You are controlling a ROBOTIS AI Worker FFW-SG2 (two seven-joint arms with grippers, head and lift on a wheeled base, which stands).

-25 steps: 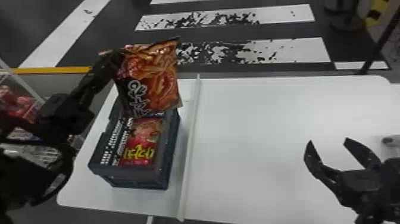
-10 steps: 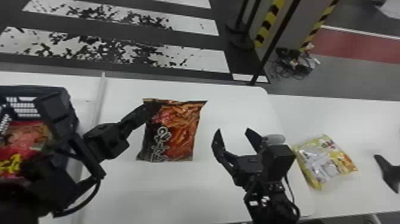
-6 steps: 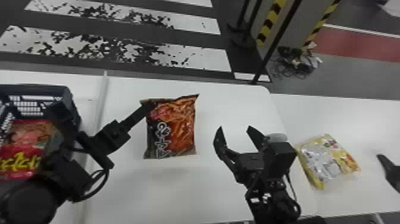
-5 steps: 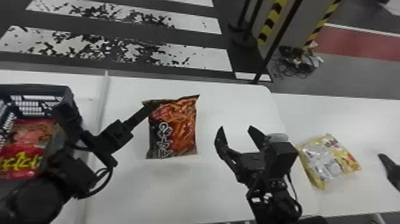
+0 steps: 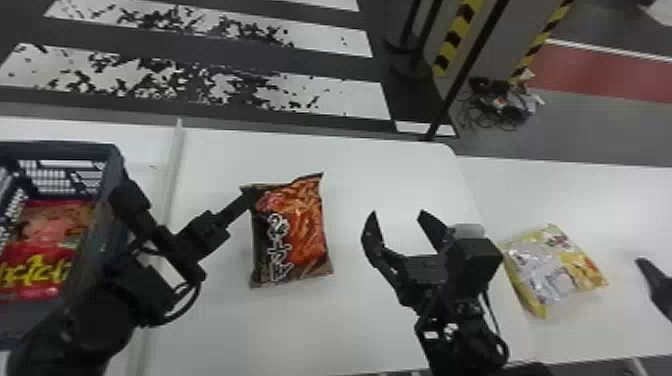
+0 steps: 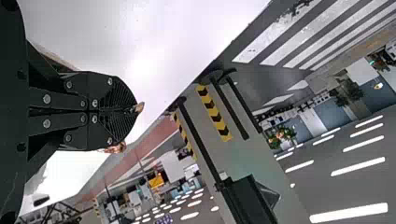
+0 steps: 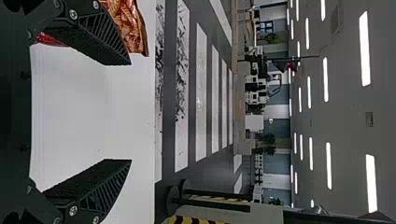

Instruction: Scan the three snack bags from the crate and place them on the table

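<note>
My left gripper (image 5: 251, 195) is shut on the top left corner of an orange and black snack bag (image 5: 295, 230), which hangs upright over the middle table. In the left wrist view the fingers of my left gripper (image 6: 135, 109) are pressed together, with bits of the bag (image 6: 114, 149) peeking out. To the right of the bag, my right gripper (image 5: 397, 217) stands open with nothing between its fingers. The right wrist view has my right gripper (image 7: 130, 112) spread wide, the orange bag (image 7: 130, 25) beyond one finger. A red snack bag (image 5: 42, 250) lies in the dark crate (image 5: 117, 165).
A yellow and silver snack bag (image 5: 555, 270) lies on the right-hand table (image 5: 625, 200). Behind my right gripper is a small grey-white object (image 5: 468, 230). A dark pointed object (image 5: 655, 282) reaches in at the right edge. A raised strip (image 5: 175, 165) runs beside the crate.
The view has swung right. My left gripper has carried the orange bag from above the crate to over the middle table. Since half a second ago little has moved.
</note>
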